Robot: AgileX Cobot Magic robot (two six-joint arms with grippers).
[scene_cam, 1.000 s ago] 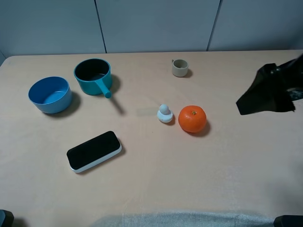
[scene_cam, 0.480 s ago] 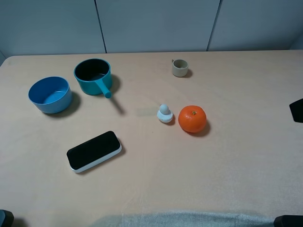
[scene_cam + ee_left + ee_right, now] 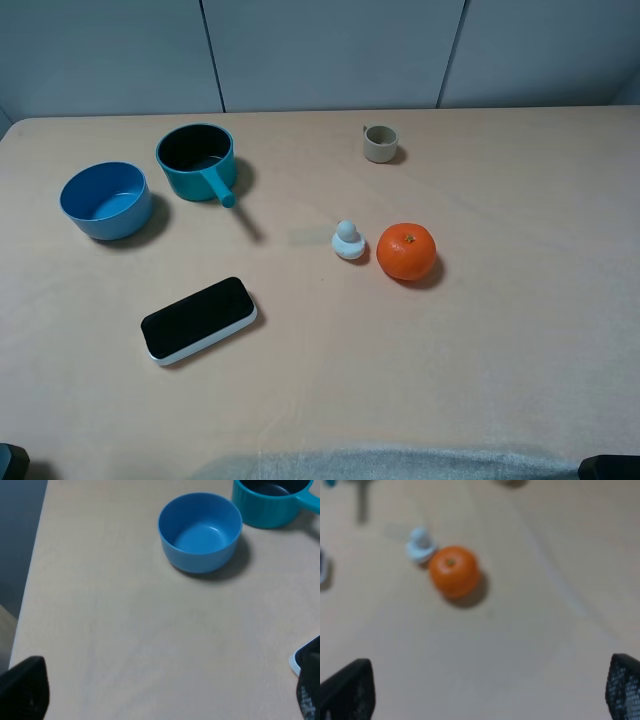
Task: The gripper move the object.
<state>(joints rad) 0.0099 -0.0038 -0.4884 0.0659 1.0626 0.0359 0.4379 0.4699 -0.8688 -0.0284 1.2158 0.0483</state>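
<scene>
Framing the right wrist view, the right gripper's (image 3: 490,690) two matte black fingers (image 3: 347,690) stand wide apart, and the round, glossy orange mandarin (image 3: 453,571) sits ahead between them, well clear, close beside a small pale blue-white duck figure (image 3: 420,544). Beyond stretches smooth light wooden tabletop (image 3: 500,330) before grey wall panels (image 3: 330,50); the left gripper's (image 3: 165,690) dark fingers (image 3: 22,690) likewise spread wide, a smooth round blue bowl (image 3: 200,530) ahead.

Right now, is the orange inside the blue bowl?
No, the orange sits on the bare table beside the small duck, far from the blue bowl, which holds nothing.
</scene>
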